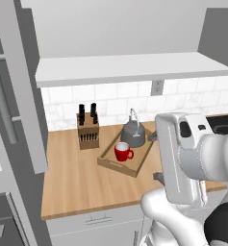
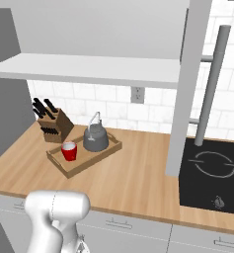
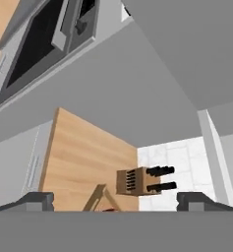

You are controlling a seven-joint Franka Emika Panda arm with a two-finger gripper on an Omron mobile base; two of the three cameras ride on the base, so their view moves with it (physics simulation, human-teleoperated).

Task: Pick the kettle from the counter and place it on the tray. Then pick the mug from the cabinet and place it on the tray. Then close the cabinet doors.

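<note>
The dark grey kettle [image 1: 133, 133] [image 2: 95, 139] stands on the far part of the wooden tray [image 1: 115, 166] [image 2: 85, 166]. Beside it on the tray, nearer to me, sits the red mug [image 1: 122, 152] [image 2: 69, 150]. The tray rests on the wooden counter [image 1: 77, 180] [image 2: 138, 178]. Both cabinet doors stand open: one at the left [image 1: 20, 86], one at the right [image 2: 190, 89]. Between them is the white shelf [image 1: 130, 67] [image 2: 89, 66], bare. In the hand view my gripper [image 3: 116, 202] is open with nothing between its fingertips [image 3: 35, 201], pointed toward the counter and a tray corner [image 3: 99, 196].
A wooden knife block [image 1: 88, 129] [image 2: 54, 126] [image 3: 137, 180] stands left of the tray against the tiled wall. A black cooktop [image 2: 212, 173] lies at the counter's right end. Long bar handles [image 1: 2, 96] [image 2: 210, 84] stick out from the open doors. A dark appliance front [image 3: 39, 44] is at the left.
</note>
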